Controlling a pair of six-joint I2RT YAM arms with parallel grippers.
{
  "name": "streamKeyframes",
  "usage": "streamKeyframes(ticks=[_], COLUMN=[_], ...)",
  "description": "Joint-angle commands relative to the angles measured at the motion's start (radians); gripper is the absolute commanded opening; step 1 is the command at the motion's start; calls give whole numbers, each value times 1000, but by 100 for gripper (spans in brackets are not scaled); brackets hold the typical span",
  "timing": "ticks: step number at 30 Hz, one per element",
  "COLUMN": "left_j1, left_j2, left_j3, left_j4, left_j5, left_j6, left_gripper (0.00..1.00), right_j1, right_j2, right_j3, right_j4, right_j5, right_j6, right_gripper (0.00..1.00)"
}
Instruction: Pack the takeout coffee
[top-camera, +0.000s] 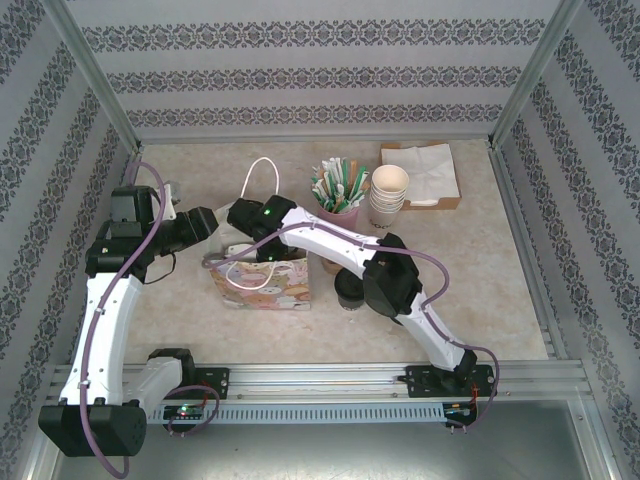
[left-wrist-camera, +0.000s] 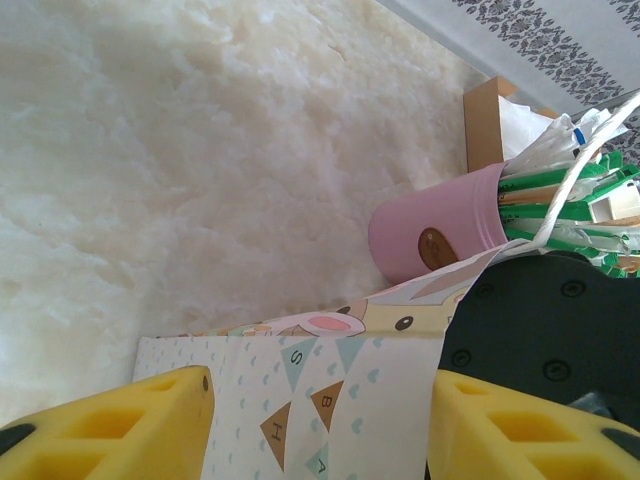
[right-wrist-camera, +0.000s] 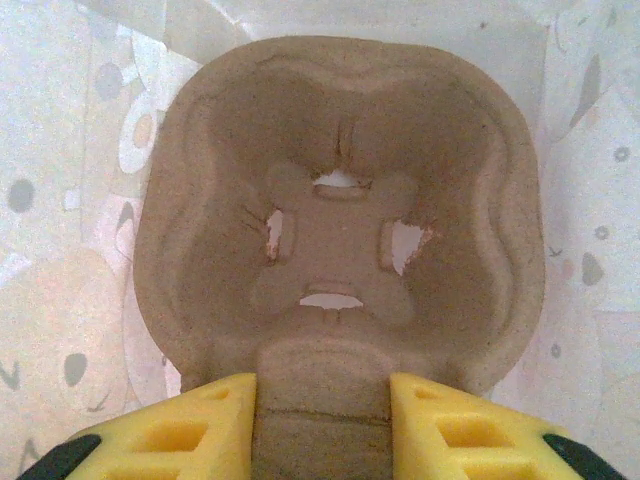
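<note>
The takeout coffee (top-camera: 348, 291), a small dark cup with a black lid, stands on the table right of the bag and is half hidden under my right arm. The patterned paper bag (top-camera: 262, 288) stands upright beside it. My right gripper (right-wrist-camera: 320, 425) reaches down inside the bag, shut on the tab of a brown pulp cup carrier (right-wrist-camera: 340, 150); the bag's pale walls (right-wrist-camera: 60, 200) surround it. My left gripper (left-wrist-camera: 320, 430) is at the bag's left side, jaws apart, with the bag's side panel (left-wrist-camera: 370, 390) beyond its yellow fingers (left-wrist-camera: 150, 420). I cannot tell whether they press it.
Behind the bag a pink cup of green-wrapped straws (top-camera: 338, 192) stands beside a stack of cream paper cups (top-camera: 388, 192) and a cardboard tray of napkins (top-camera: 425, 172). The bag's white handle (top-camera: 262, 175) loops upward. Patterned walls and metal rails enclose the table.
</note>
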Motion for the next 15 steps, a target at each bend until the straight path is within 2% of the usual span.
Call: streamKeyframes(ticks=[1,9,15], left_j1=[-7,-7,-7], left_j2=[-1,-9,-10], left_j3=[-6,-1,1], left_j4=[18,8,5], left_j5=[-4,-13,-15], left_j6=[13,14,13], left_gripper=[56,54,54], right_j1=[10,13,19], right_j2=[52,71,60], right_j3=[-26,-48,-14], right_j4=[-19,-19,-32], right_j5=[-12,2,40], right_j6=[-1,11,25], right_gripper=[37,37,42])
